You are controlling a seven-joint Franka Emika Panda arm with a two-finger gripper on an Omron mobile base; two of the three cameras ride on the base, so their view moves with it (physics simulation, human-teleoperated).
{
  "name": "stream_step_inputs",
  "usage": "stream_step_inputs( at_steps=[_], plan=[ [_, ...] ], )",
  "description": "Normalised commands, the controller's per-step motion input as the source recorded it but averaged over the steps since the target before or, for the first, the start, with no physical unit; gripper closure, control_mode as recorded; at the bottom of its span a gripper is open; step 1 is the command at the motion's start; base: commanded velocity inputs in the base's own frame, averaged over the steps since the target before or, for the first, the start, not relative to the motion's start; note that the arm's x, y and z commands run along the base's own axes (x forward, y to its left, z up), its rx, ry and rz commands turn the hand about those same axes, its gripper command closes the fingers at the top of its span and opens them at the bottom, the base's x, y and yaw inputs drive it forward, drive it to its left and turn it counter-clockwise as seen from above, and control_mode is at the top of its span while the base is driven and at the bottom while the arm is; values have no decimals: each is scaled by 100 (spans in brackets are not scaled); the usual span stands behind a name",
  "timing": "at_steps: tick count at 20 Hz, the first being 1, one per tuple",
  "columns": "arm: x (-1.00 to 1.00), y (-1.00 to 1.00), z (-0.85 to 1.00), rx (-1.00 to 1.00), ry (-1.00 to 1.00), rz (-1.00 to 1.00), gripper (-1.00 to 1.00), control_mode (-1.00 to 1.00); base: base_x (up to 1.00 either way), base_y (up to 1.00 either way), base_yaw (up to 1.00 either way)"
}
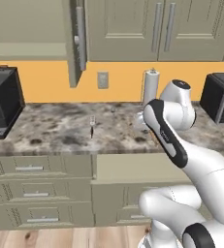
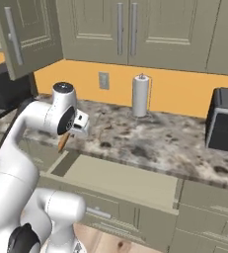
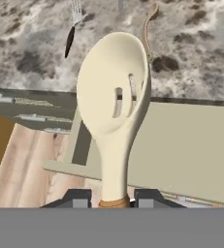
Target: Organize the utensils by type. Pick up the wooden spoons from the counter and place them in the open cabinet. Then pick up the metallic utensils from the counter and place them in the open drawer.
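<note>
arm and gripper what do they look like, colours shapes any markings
The arm is glossy white, built of rounded tubular links with dark, near-black bands and caps at the joints. A long black stripe runs along one link, and a round dark cap tops the joint near the wrist. The gripper ends in two small dark grey, blocky finger tips. No cables can be seen, but there is small lettering beside the black stripe.
</note>
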Motion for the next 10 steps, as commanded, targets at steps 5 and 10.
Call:
stream_step_inputs(
  at_steps=[5, 10],
  plan=[
    [0, 0, 0, 0, 0, 0, 100, 100, -33, 64, 7],
    [0, 0, 0, 0, 0, 0, 100, 100, -33, 51, -13]
  ],
)
